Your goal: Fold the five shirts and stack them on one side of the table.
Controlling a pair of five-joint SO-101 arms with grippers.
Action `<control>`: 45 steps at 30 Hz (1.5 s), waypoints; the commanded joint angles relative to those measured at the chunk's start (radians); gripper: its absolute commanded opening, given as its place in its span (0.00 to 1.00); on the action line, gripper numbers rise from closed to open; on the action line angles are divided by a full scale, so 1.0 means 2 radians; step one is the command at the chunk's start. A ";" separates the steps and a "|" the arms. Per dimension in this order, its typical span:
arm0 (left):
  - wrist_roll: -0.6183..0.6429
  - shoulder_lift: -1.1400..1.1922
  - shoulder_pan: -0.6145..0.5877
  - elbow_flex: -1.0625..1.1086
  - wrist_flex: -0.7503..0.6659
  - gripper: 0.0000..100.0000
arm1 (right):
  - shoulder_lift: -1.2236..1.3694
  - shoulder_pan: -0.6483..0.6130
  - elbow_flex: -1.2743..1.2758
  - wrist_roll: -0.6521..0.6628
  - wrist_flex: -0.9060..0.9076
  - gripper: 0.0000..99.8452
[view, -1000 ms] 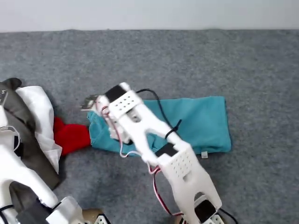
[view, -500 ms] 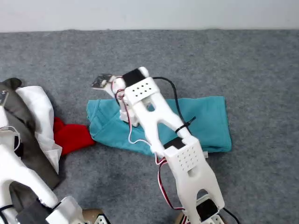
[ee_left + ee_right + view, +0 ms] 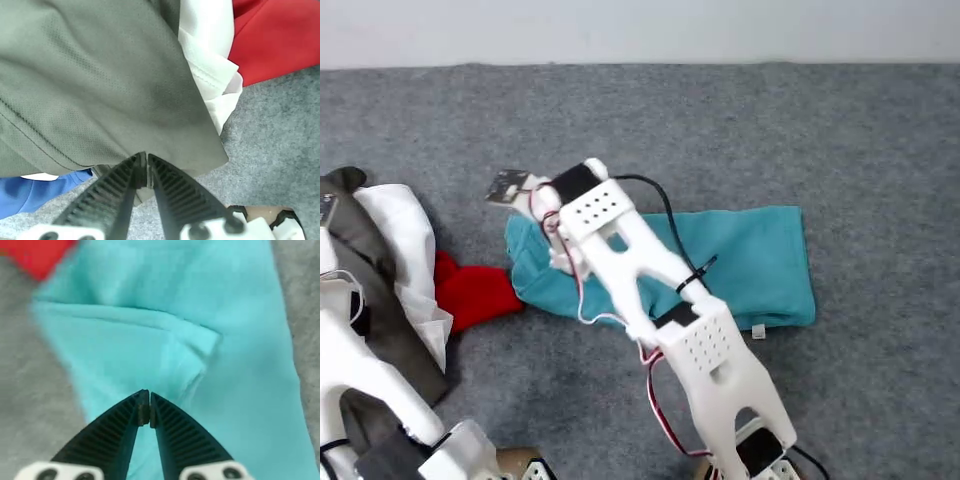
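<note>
A teal shirt (image 3: pixel 750 260) lies flat and partly folded in the middle of the table. My right gripper (image 3: pixel 563 262) hangs over its left end, shut, with nothing between the fingers; in the right wrist view the gripper (image 3: pixel 145 410) points at a crease of the teal shirt (image 3: pixel 240 340). At the left edge lies a pile: a grey shirt (image 3: pixel 380 330), a white shirt (image 3: pixel 405 240) and a red shirt (image 3: pixel 470 290). My left gripper (image 3: pixel 145 165) is shut at the hem of the grey shirt (image 3: pixel 90 90). A blue shirt (image 3: pixel 35 195) peeks from under it.
The grey carpeted table (image 3: pixel 720 130) is bare behind and to the right of the teal shirt. The left arm (image 3: pixel 360 390) stands over the pile at the front left. The red shirt's corner (image 3: pixel 40 255) nearly touches the teal shirt's left end.
My right arm shifted slightly back and to the right half a second ago and has now come back left, still over the teal shirt's left end. The left arm and the pile stayed still.
</note>
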 commanded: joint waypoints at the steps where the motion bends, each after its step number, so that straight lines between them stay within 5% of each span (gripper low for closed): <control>1: -0.003 -0.005 -0.002 -0.005 -0.003 0.02 | 0.007 0.032 -0.023 -0.006 -0.020 0.01; 12: -0.002 -0.007 -0.005 -0.018 0.018 0.02 | -0.032 0.036 -0.071 -0.015 0.069 0.01; 21: -0.002 -0.080 -0.055 -0.063 0.034 0.02 | -0.179 0.111 0.084 -0.052 0.069 0.01; 29: 0.001 -0.242 0.017 0.048 0.033 0.02 | -0.299 0.190 0.209 -0.110 0.066 0.02; 37: 0.018 -0.282 0.029 0.091 0.031 0.02 | -0.273 0.250 0.225 -0.170 0.046 0.25; 45: -0.012 -0.282 0.029 0.091 0.031 0.02 | -0.218 0.326 0.225 -0.186 0.013 0.26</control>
